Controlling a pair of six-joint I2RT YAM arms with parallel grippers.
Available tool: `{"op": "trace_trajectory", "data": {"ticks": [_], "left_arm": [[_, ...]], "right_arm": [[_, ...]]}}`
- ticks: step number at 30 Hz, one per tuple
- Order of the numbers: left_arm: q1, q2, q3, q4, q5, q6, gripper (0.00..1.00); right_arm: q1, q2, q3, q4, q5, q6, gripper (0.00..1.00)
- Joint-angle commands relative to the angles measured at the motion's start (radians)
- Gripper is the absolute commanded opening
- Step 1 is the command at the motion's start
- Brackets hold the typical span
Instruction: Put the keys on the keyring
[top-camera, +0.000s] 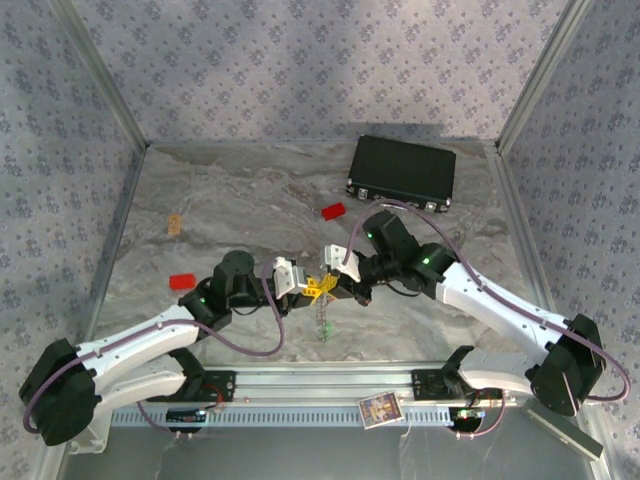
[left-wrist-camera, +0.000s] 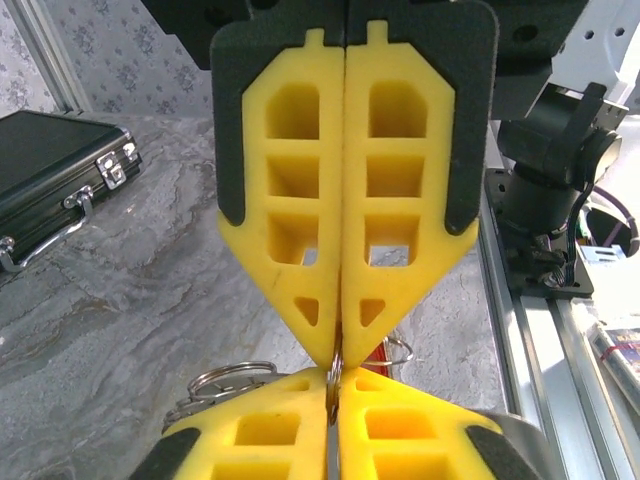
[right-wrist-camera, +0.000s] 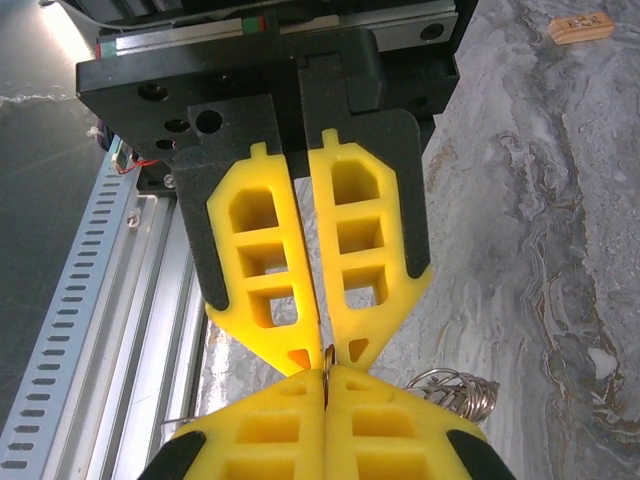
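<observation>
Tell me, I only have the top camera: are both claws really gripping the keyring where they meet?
Observer: Yes. In the left wrist view the left claw and right claw are shut tip to tip, with a thin edge of the keyring pinched between them.
Operator: Anything hanging off it?
Observer: The right wrist view shows a bunch of silvery loops beside the tips.
Operator: Any key?
Observer: A bit of red sits behind the right claw's tip in the left wrist view; too hidden to call.
</observation>
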Motion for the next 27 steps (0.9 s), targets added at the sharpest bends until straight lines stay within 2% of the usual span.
{"op": "trace_trajectory", "data": {"ticks": [1, 2, 3, 6, 10, 12, 15, 21, 27], "left_arm": [[-0.004, 0.004, 0.034, 0.034, 0.039, 0.018, 0.05], [-0.004, 0.004, 0.033, 0.037, 0.043, 0.018, 0.02], [-0.004, 0.004, 0.031, 0.04, 0.046, 0.018, 0.0], [-0.004, 0.001, 0.017, 0.048, 0.038, 0.011, 0.0], [-0.004, -0.004, -0.03, 0.155, -0.019, -0.038, 0.0], [-0.004, 0.009, -0.062, 0.258, -0.067, -0.118, 0.0], [-0.006, 0.029, -0.087, 0.349, -0.083, -0.196, 0.0], [-0.02, 0.029, -0.089, 0.334, -0.14, -0.233, 0.0], [-0.021, 0.022, -0.075, 0.318, -0.149, -0.252, 0.0]], "right_arm": [[0.008, -0.002, 0.033, -0.001, -0.032, -0.003, 0.0], [0.002, -0.007, 0.026, 0.014, -0.033, 0.014, 0.0], [-0.005, -0.013, 0.02, 0.024, -0.033, 0.031, 0.04], [-0.042, -0.048, -0.018, 0.079, -0.054, 0.094, 0.26], [-0.069, -0.105, -0.087, 0.133, -0.029, 0.141, 0.37], [-0.061, -0.123, -0.101, 0.124, 0.026, 0.125, 0.38], [-0.05, -0.139, -0.128, 0.121, 0.087, 0.109, 0.38], [-0.007, -0.16, -0.176, 0.159, 0.178, 0.113, 0.38], [0.034, -0.173, -0.186, 0.191, 0.281, 0.084, 0.36]]}}
